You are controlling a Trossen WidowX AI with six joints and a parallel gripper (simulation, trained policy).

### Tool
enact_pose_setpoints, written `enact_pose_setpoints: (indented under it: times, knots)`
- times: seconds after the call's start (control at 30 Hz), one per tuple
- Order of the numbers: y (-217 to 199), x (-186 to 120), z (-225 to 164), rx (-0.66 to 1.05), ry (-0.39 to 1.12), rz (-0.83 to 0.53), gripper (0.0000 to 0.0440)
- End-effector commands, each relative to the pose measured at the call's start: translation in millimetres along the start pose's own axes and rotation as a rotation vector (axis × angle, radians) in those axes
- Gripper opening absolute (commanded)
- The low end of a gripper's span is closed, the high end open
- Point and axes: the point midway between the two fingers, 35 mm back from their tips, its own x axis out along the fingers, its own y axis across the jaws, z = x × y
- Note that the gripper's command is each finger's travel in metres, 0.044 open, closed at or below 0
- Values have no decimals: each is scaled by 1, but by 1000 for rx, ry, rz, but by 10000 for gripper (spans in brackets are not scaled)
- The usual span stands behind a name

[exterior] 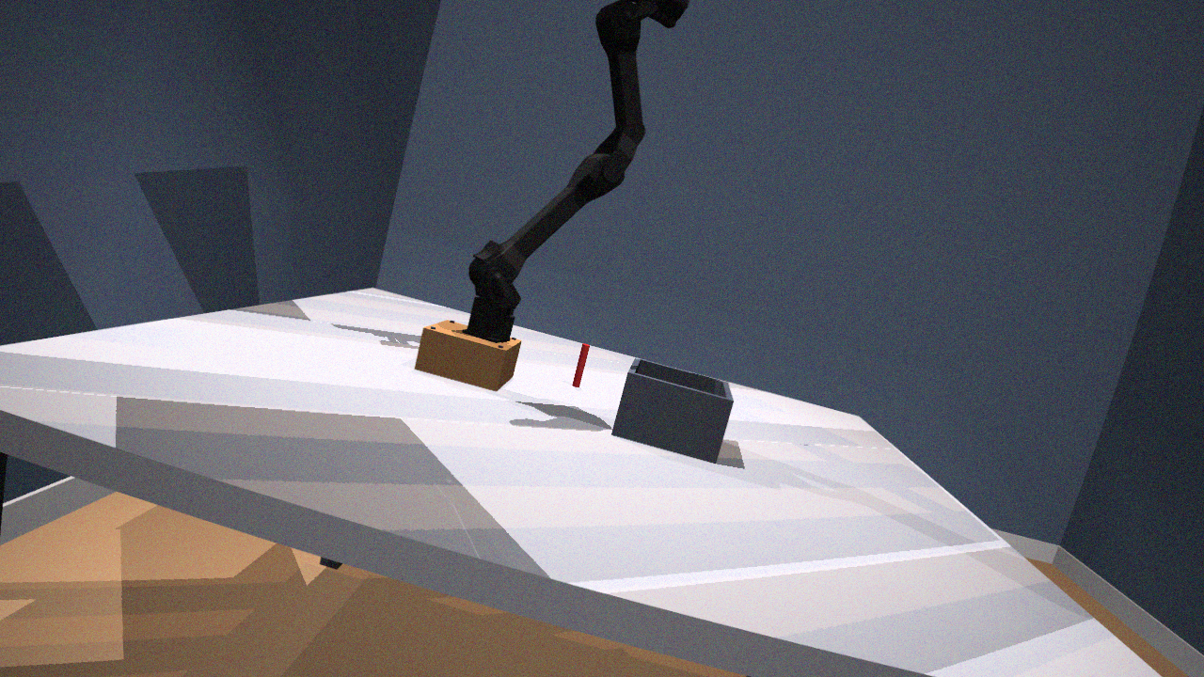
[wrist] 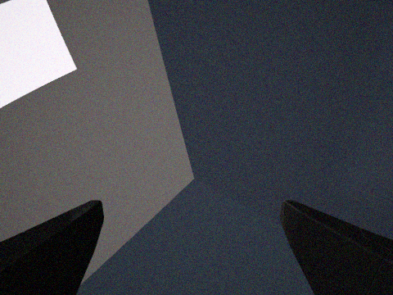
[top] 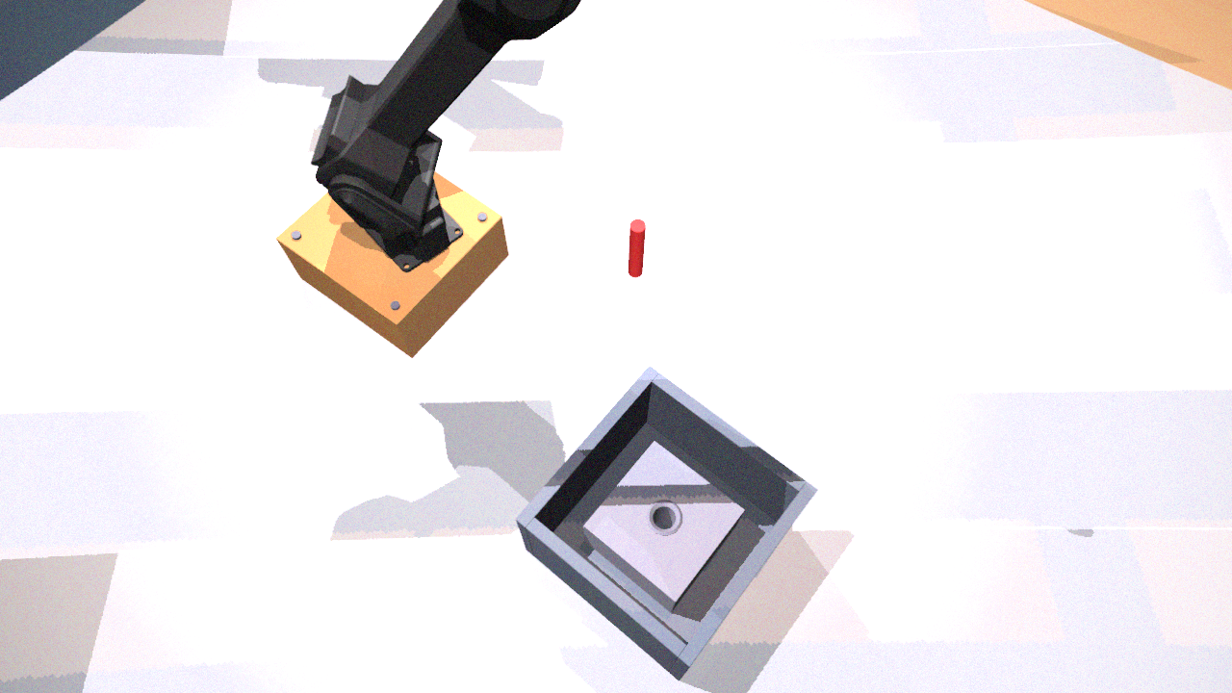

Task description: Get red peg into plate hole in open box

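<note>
The red peg (top: 635,249) (exterior: 580,365) stands upright on the table, between the arm's base and the box. The open grey box (top: 603,597) (exterior: 672,414) stands beyond it. A light plate (top: 676,547) lies at the box's bottom, with a round hole (top: 664,517) near its middle; no peg is in the hole. My gripper (wrist: 194,211) is open and empty in the wrist view, its two dark fingers wide apart. It is high above the table, far from the peg, and lies outside the top view. The peg and box do not show in the wrist view.
The black arm (top: 439,77) (exterior: 555,214) rises from an orange-yellow base block (top: 456,284) (exterior: 463,357), left of the peg. The box's walls stand up around the plate on all sides. The table's near edge (exterior: 420,556) shows in the exterior view. The wrist view shows walls and a bright patch.
</note>
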Motion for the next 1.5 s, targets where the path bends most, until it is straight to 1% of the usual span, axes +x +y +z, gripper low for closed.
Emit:
enact_pose_setpoints:
  times: [0.0, 0.03, 0.23, 0.4, 0.63, 0.83, 0.97, 1.13, 1.3, 1.47]
  knots:
    - [0, -1, 3, 2, -2, 0, 424]
    - [-1, -2, 7, 12, -8, 2, 440]
    - [-4, -13, 38, 157, -52, 17, 440]
    - [-19, -24, 73, 317, -110, 12, 440]
    - [-60, -34, 114, 537, -195, -46, 440]
    - [-113, -44, 136, 682, -271, -152, 440]
    - [-154, -52, 141, 756, -312, -252, 440]
    - [-205, -65, 136, 825, -345, -401, 440]
    - [-252, -82, 119, 867, -351, -570, 440]
    - [-293, -103, 93, 882, -324, -747, 440]
